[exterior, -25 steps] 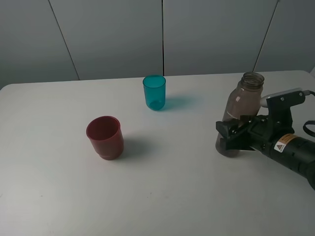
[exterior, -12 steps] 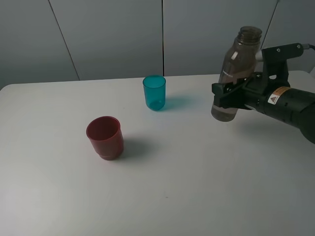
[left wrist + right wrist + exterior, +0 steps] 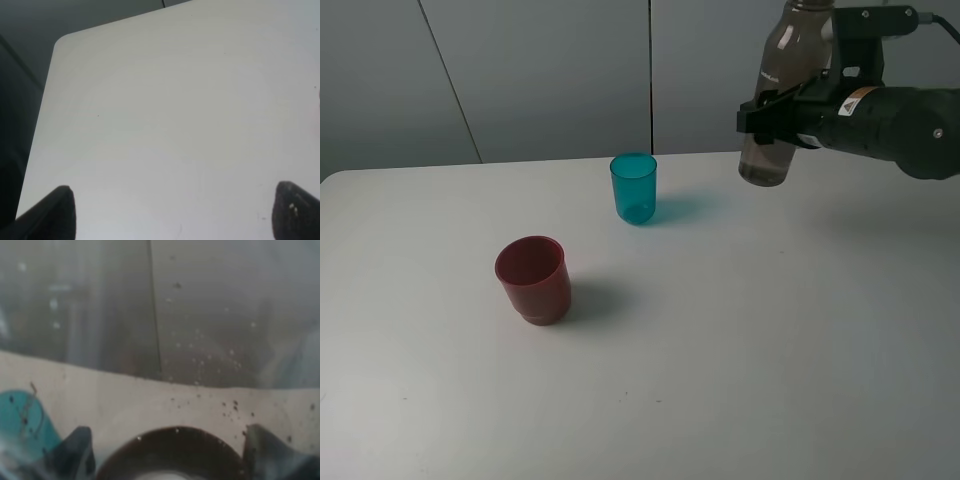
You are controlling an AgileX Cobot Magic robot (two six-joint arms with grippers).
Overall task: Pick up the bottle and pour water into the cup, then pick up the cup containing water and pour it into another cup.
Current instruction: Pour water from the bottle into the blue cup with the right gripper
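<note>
So, biggest thing first: the white table (image 3: 720, 380) sat well below the right jaws, mostly bare. The right arm (image 3: 895, 115) reached in from the side, high up, and that's where the action was.

The right jaws were clamped shut on the bottle (image 3: 786, 52), gripping it around its lower middle. The bottle hung clear of the table and close to upright, with the neck leaning slightly away from the cups. Our guess is that this was on purpose, since an open mouth kept high means nothing slops out while it's being carried. A grip that low also leaves the neck free to swing down once the wrist rolls. We couldn't really tell how much water was in there, as the plastic was too smoky.

The red cup (image 3: 532, 279) stood upright far from the right jaws, well below them and out past the other cup. It's the last stop, so it made sense that it was parked out of the way.

The teal cup (image 3: 634, 187) was the nearer one, upright and below the right jaws, off to the side the bottle's base pointed toward. It wasn't under the bottle yet, so we'd say the pour hadn't begun.

The left jaws stood wide open over bare table with nothing between them, just waiting for the cup-to-cup part, we figured.
</note>
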